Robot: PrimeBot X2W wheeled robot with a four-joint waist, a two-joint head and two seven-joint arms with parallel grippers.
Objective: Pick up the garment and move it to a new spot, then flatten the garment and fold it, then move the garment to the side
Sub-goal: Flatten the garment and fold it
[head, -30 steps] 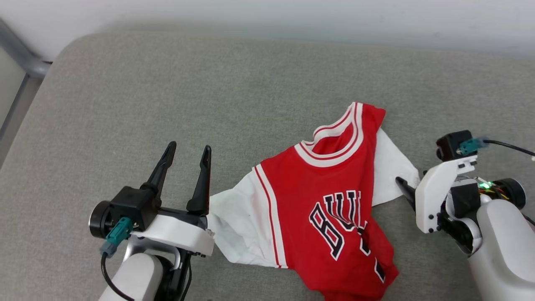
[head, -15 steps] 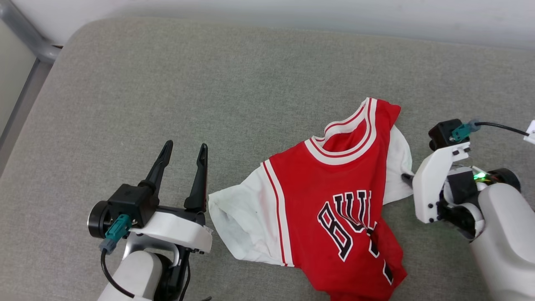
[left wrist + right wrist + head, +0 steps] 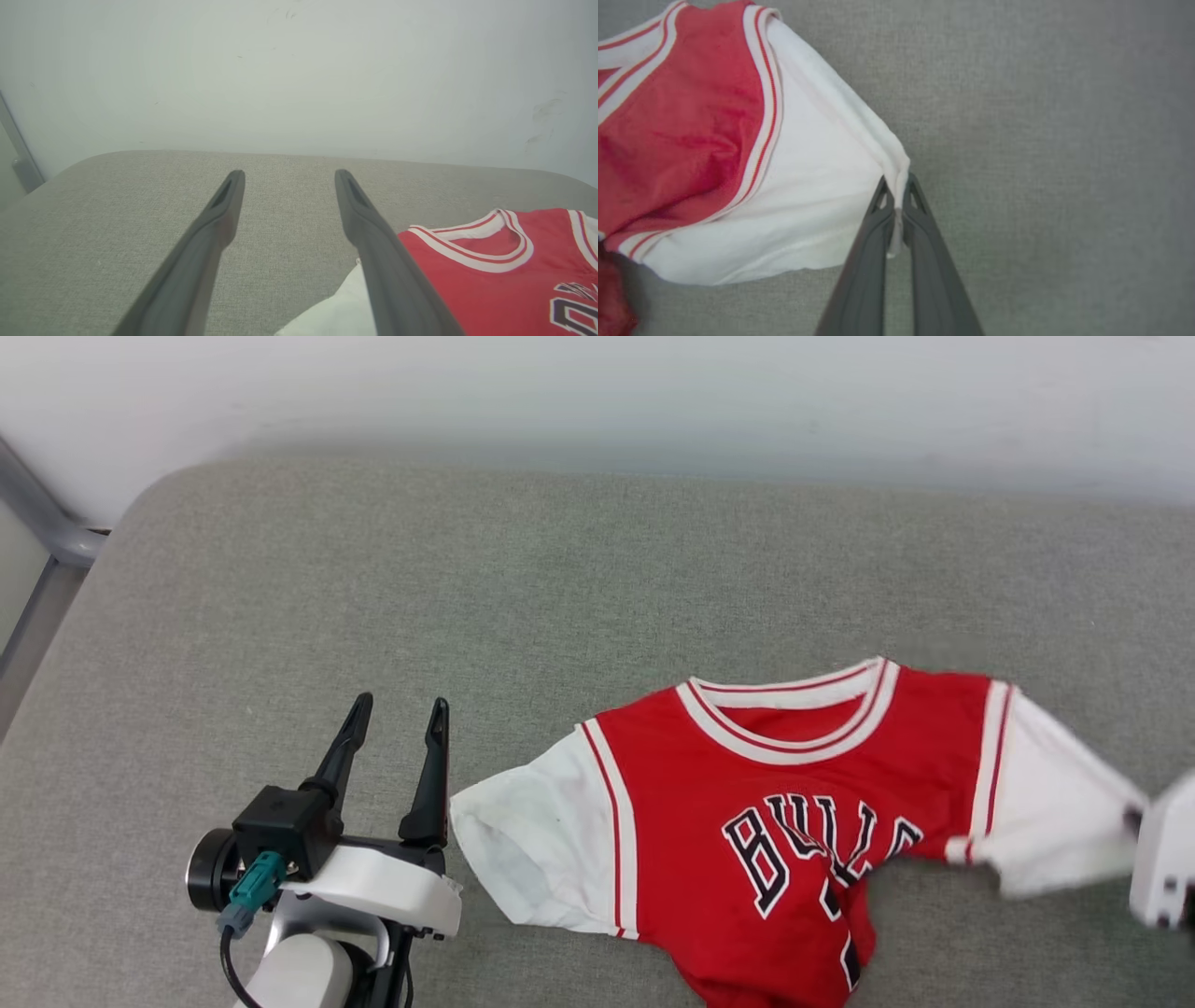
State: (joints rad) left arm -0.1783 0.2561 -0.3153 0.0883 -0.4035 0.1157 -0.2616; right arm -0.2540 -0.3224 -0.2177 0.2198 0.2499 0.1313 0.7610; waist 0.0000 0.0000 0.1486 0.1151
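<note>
The garment [image 3: 766,821], a red jersey with white sleeves and black lettering, lies spread across the grey cushion [image 3: 560,597]. Its lower body is still bunched near the bottom edge. My right gripper [image 3: 896,186] is shut on the cuff of the white right-hand sleeve [image 3: 817,186], which is pulled taut. In the head view that gripper's pale housing [image 3: 1162,868] shows at the right edge. My left gripper [image 3: 397,719] stands open just left of the other white sleeve [image 3: 523,859], holding nothing. The jersey's collar [image 3: 476,242] lies to the right of its fingers [image 3: 373,242].
A pale wall [image 3: 597,392] runs behind the cushion. A grey metal frame [image 3: 37,523] stands at the far left beyond the cushion's rounded corner. Bare cushion stretches to the left and behind the jersey.
The right gripper has pulled the right sleeve outward to the right, unfolding the jersey's top so collar and shoulders lie wide. The head camera has shifted. The left gripper stays open beside the left sleeve.
</note>
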